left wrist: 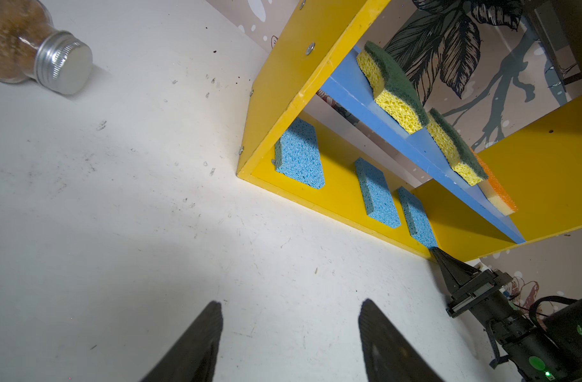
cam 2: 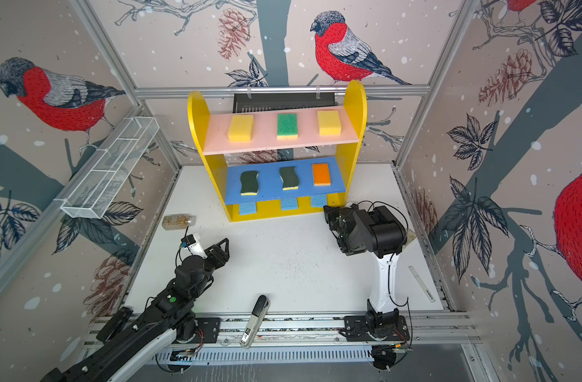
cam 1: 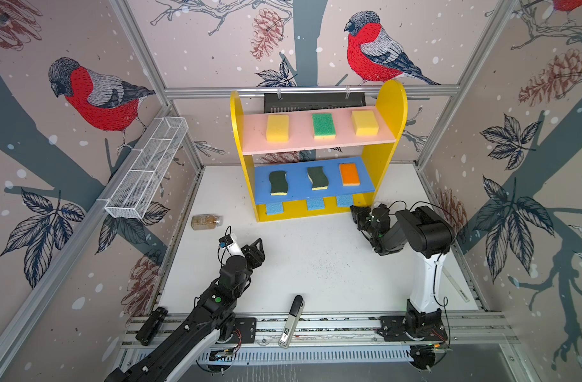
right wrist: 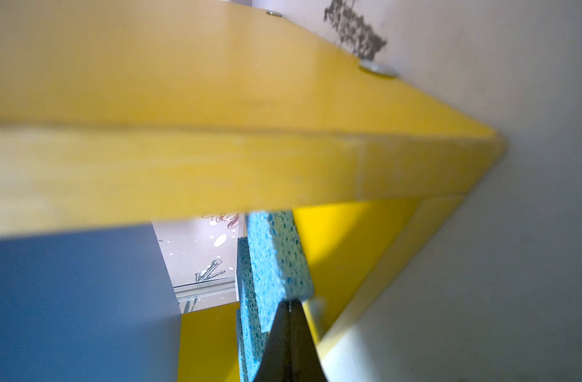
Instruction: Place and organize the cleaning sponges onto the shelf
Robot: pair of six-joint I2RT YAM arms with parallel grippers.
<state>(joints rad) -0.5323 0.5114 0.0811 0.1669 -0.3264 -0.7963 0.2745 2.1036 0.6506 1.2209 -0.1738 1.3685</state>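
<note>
Nine cleaning sponges point(cam 1: 323, 125) logged on the shelf point(cam 1: 391, 109); right gripper point(cam 1: 355, 209) closed at the last one.
Three are laid on the pink board point(cam 1: 254, 137), three on the blue board point(cam 1: 297, 187) and three thin blue ones on the yellow base point(cam 1: 297, 211). The rightmost light blue sponge point(right wrist: 276, 264) is met at its front edge by the right gripper's tips, which are pressed together with nothing clamped. A push from here is judged likely to skew it out of line or drive it toward the open back. The base lip could also be caught and the shelf shifted. The left gripper point(left wrist: 291, 340) is held apart, empty, over the table point(left wrist: 117, 198).
</note>
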